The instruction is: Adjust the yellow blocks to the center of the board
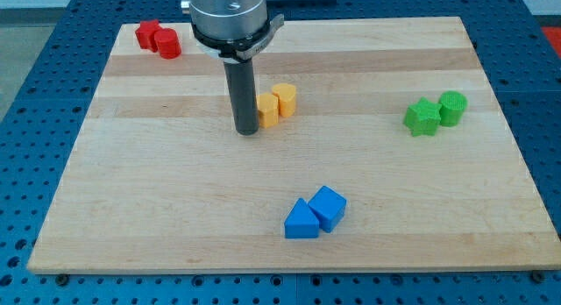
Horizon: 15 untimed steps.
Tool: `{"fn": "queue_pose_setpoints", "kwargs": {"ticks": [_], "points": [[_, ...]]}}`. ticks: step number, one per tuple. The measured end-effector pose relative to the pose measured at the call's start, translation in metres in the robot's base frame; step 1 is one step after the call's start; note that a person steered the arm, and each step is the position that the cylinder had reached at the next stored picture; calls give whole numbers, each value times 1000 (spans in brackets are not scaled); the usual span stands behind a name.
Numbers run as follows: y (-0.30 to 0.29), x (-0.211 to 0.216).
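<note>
Two yellow blocks sit touching, a little above the board's middle: one (267, 109) partly hidden behind my rod, and a rounded, heart-like one (284, 99) to its right. My tip (247, 131) rests on the board right against the left side of the nearer yellow block. Whether it touches the block I cannot tell.
A red pair (159, 38) sits at the top left corner. A green pair (436, 113) sits at the right. A blue triangle (301, 221) and a blue cube (328, 207) sit touching near the bottom middle. The wooden board (131, 182) lies on a blue perforated table.
</note>
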<state>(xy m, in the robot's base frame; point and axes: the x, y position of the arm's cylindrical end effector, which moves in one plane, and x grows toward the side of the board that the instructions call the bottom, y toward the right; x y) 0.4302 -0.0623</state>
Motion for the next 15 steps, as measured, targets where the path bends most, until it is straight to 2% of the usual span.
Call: {"fn": "queue_pose_setpoints", "kwargs": {"ticks": [9, 13, 15], "points": [[17, -15], [62, -16], [63, -35]]}}
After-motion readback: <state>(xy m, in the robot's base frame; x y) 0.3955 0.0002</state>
